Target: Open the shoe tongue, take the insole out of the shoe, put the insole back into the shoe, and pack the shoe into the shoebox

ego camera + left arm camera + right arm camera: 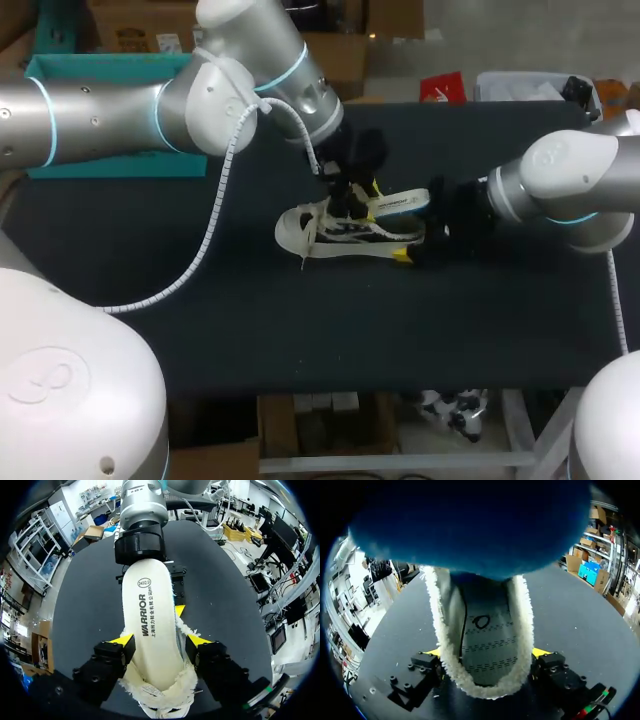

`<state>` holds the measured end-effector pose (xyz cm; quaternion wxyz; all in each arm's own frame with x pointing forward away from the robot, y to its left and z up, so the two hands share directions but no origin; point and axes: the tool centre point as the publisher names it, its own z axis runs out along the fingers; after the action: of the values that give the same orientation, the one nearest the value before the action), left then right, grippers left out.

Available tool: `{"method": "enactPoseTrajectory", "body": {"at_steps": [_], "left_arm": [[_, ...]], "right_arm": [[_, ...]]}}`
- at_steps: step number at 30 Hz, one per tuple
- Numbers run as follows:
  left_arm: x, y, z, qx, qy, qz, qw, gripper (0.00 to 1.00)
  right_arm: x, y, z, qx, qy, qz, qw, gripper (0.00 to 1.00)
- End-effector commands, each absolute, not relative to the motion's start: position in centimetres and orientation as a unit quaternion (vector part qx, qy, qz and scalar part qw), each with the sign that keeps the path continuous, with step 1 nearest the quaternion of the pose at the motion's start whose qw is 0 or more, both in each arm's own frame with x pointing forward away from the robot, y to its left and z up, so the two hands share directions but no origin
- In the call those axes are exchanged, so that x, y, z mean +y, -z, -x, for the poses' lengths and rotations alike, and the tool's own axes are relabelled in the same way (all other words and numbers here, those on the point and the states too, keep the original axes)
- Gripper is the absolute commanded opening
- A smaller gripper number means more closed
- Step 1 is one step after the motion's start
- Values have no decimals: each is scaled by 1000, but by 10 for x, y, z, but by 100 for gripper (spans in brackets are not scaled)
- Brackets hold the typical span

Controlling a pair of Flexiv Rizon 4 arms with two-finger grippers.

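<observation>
A white shoe [330,232] stands upright mid-table, toe toward my left. Its insole [398,204] sticks out of the opening toward my right arm; in the left wrist view the insole [150,630] shows white with print. My left gripper [350,198] hangs over the shoe's opening, open, its fingers either side of the insole [160,641]. My right gripper [410,246] is at the heel, open, and the fleece-lined heel collar [480,687] sits between its fingers [486,654]. The insole's blue underside [470,525] hides what lies ahead of that gripper.
A teal shoebox [95,66] stands at the table's back left, partly behind my left arm. A red item [443,87] and a grey bin [520,86] sit along the back right edge. The black tabletop [300,330] stretches in front of the shoe.
</observation>
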<state>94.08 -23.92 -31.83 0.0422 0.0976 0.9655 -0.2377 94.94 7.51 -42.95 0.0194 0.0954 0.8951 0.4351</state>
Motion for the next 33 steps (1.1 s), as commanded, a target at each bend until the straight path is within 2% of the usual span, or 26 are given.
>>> {"method": "enactPoseTrajectory", "body": {"at_steps": [1,5,17,25,30,33], "left_arm": [[-237,316,-926,964,240,-84,74,92],[-239,312,-919,961,248,-74,97,88],[-257,303,-910,953,259,-51,151,59],[-271,316,-907,946,244,-28,212,58],[-275,321,-915,945,233,-19,230,63],[-276,321,-922,943,230,-8,242,60]], "right_arm": [[76,435,-950,895,-436,-95,19,0],[76,435,-950,895,-436,-95,19,0],[76,435,-950,895,-436,-95,19,0],[76,435,-950,895,-436,-95,19,0],[76,435,-950,895,-436,-95,19,0],[76,435,-950,895,-436,-95,19,0]]}}
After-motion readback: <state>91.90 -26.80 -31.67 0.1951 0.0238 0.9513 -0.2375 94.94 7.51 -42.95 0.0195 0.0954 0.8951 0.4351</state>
